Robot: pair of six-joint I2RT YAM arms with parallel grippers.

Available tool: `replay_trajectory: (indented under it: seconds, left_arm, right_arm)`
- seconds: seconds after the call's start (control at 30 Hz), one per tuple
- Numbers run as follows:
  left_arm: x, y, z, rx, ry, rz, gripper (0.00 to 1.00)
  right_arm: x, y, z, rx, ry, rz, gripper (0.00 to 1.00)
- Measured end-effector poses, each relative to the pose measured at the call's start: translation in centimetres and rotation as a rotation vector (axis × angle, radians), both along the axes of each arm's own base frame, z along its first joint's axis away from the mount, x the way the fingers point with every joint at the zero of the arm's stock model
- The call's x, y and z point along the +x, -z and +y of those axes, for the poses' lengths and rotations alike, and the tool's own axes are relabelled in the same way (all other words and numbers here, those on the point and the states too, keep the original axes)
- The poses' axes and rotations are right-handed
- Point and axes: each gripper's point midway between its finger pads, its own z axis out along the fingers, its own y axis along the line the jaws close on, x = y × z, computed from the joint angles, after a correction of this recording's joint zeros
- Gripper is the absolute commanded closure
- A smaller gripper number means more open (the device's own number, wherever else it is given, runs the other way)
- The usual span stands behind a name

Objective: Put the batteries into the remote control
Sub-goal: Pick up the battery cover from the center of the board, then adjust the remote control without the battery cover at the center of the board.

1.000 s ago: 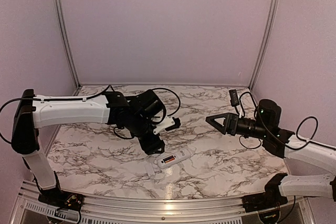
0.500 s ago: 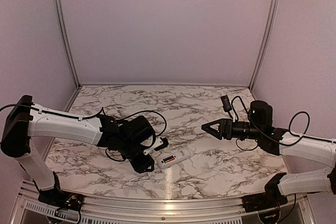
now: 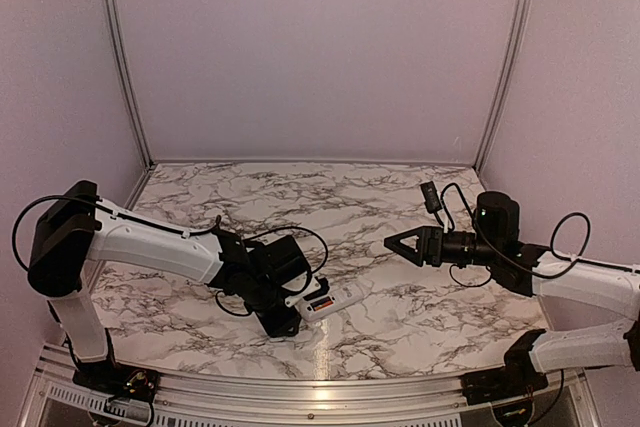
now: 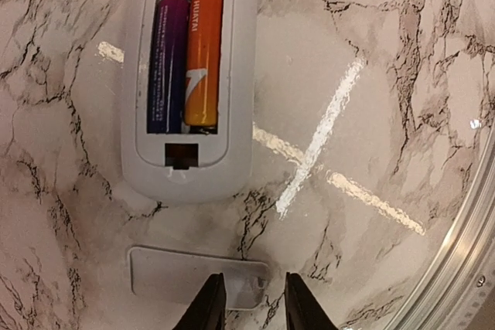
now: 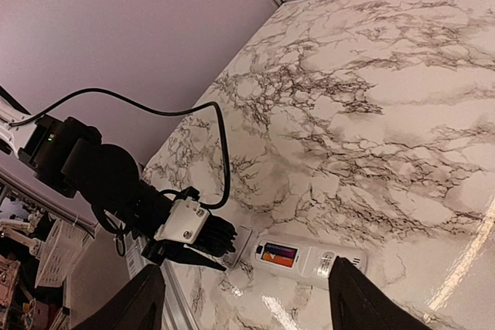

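The left gripper [image 4: 254, 295] has dropped to the table and narrowed its jaws over the end of the cover [image 4: 178, 274]; a pinch cannot be told. Just beyond lies the remote [image 4: 240, 75], back up, batteries [image 4: 203, 59] seated. The right gripper [image 3: 395, 244] hovers spread wide, empty.

The remote control [image 5: 332, 264] lies face-down, batteries [image 5: 280, 254] inside.

Marble tabletop [image 3: 400, 197], lilac walls [image 3: 320, 47].
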Motion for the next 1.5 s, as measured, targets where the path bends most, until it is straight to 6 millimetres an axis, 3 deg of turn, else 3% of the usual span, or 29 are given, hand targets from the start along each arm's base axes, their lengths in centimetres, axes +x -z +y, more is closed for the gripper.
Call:
replay_trajectory:
  seconds: [0.33,0.57,0.83,1.1,1.23,1.5]
  left_arm:
    - [-0.5,0.7,0.1,0.022,0.027,0.008,0.80]
    - [-0.5,0.8,-0.2,0.025,0.035,0.004,0.98]
    - [-0.7,0.4,-0.4,0.005,0.036,0.013,1.00]
    - [-0.5,-3.4,-1.1,-0.121,0.019,-0.003,1.00]
    - [0.1,-5.9,-1.2,-0.217,-0.003,-0.012,1.00]
    - [1.4,-8.5,0.0,-0.362,-0.087,-0.003,1.00]
  right_arm:
    - [0.0,0.0,0.0,-0.004,-0.003,-0.010,0.30]
    - [0.3,1.2,0.2,-0.027,-0.004,0.012,0.33]
    - [3.3,4.1,1.5,-0.100,0.007,0.086,0.35]
    - [6.0,8.7,3.5,-0.164,-0.028,0.188,0.36]
    - [6.4,11.2,4.2,-0.184,-0.053,0.233,0.38]
    - [6.6,14.5,5.6,-0.183,-0.124,0.270,0.42]
